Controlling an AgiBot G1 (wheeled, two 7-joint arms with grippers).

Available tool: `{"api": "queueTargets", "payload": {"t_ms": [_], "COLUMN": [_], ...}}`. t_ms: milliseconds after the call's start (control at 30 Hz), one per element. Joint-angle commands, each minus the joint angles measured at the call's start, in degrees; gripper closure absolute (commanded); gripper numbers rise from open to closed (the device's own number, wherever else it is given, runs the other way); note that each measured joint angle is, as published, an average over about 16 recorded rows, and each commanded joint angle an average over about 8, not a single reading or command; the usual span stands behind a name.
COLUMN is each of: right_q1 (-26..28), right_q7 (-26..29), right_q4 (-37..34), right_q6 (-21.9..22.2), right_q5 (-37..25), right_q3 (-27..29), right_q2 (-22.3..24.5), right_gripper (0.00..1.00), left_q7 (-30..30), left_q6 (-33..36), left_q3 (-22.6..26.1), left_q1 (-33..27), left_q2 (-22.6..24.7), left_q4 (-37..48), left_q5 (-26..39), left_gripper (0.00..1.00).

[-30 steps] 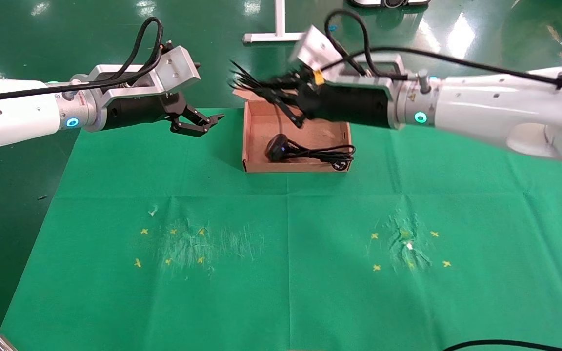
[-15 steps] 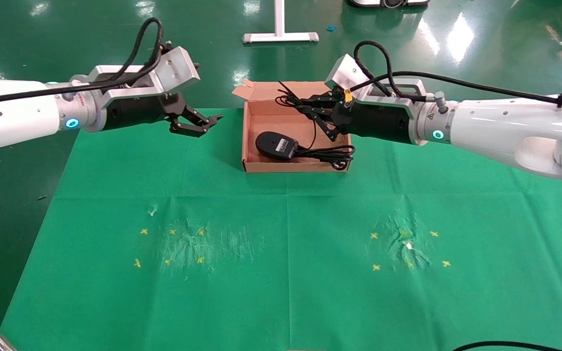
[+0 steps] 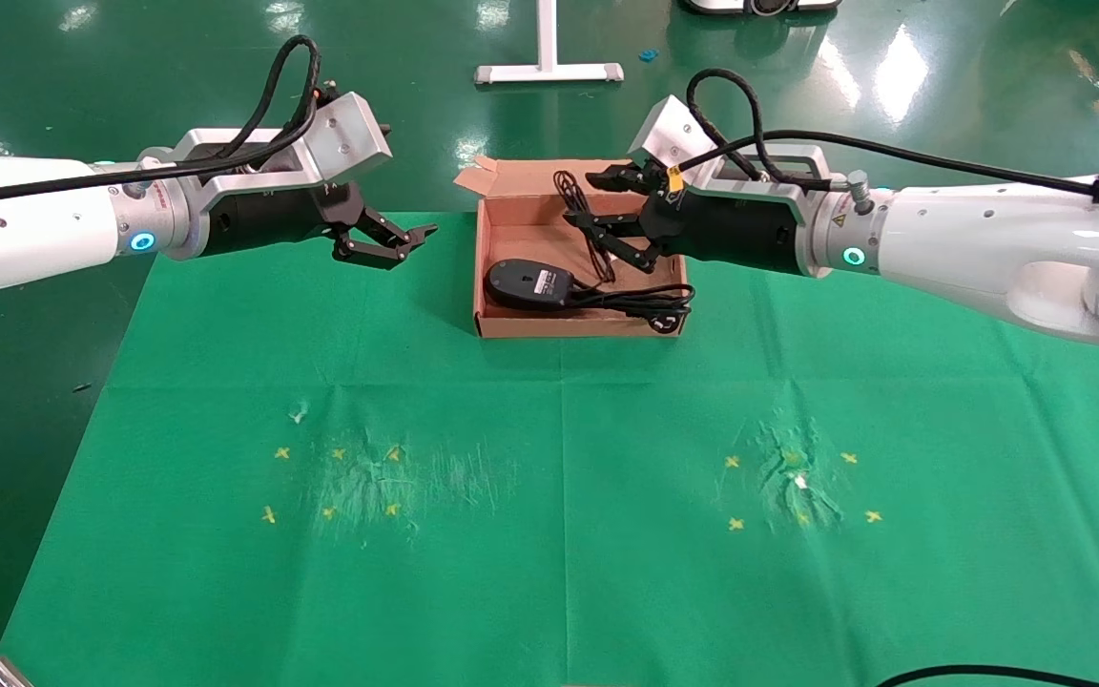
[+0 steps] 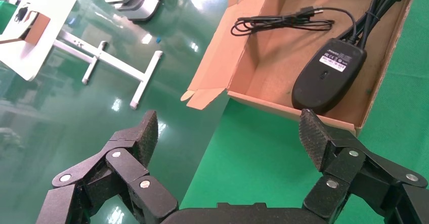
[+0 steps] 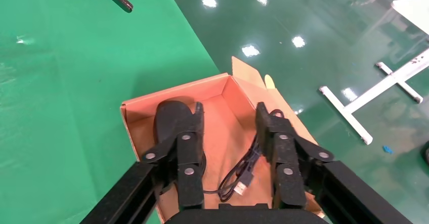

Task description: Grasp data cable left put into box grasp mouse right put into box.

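Note:
The brown box (image 3: 569, 327) stands at the back middle of the green cloth. The black mouse (image 3: 526, 283) lies in it upside down, white label up, its thin cord (image 3: 580, 218) looped towards the box's back wall. The thick black data cable (image 3: 653, 303) lies coiled in the box's near right corner. My right gripper (image 3: 607, 205) hovers open and empty over the box's right side. My left gripper (image 3: 387, 239) hangs open and empty left of the box. The left wrist view shows the box (image 4: 222, 57), mouse (image 4: 329, 72) and left gripper (image 4: 228, 133). The right wrist view shows the mouse (image 5: 169, 115), USB-tipped cord (image 5: 243, 176) and right gripper (image 5: 230, 115).
Yellow cross marks and scuffed patches sit on the cloth at front left (image 3: 335, 482) and front right (image 3: 798, 487). A white stand foot (image 3: 548, 72) is on the green floor behind the box. A black cable (image 3: 988, 676) lies at the front right edge.
My right gripper let go of the mouse's cord, which dropped into the box. The gripper moved down and a little to the right. The left arm has not moved.

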Motion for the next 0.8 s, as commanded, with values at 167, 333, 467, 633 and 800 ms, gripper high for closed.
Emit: {"api": "queueTargets", "payload": {"t_ms": [167, 333, 467, 633, 800], "right_q1": [-0.43, -2.36, -4.42, -6.98, -9.56], "right_q7": [0.43, 1.88, 3.41, 5.32, 7.23], "right_q4": [1.02, 4.05, 7.29, 11.32, 15.39], "right_q6": [-0.45, -2.21, -4.1, -6.45, -8.81], "right_q5": [0.56, 3.04, 5.69, 8.99, 12.31], "right_q3": [0.18, 0.88, 1.63, 2.56, 3.5], "right_q2": [0.48, 2.67, 5.02, 7.93, 10.87], "right_gripper": [0.0, 0.0, 0.0, 0.0, 0.0], "left_q7": [0.03, 0.02, 0.02, 0.02, 0.02], "left_q6": [0.02, 0.02, 0.02, 0.02, 0.02], "left_q3": [-0.01, 0.0, 0.0, 0.0, 0.0], "left_q1": [0.0, 0.0, 0.0, 0.0, 0.0], "left_q2": [0.02, 0.02, 0.02, 0.02, 0.02], "left_q4": [0.05, 0.04, 0.04, 0.04, 0.04], "left_q5": [-0.04, -0.04, -0.04, -0.04, -0.04], "left_gripper": [0.0, 0.0, 0.0, 0.0, 0.0]}}
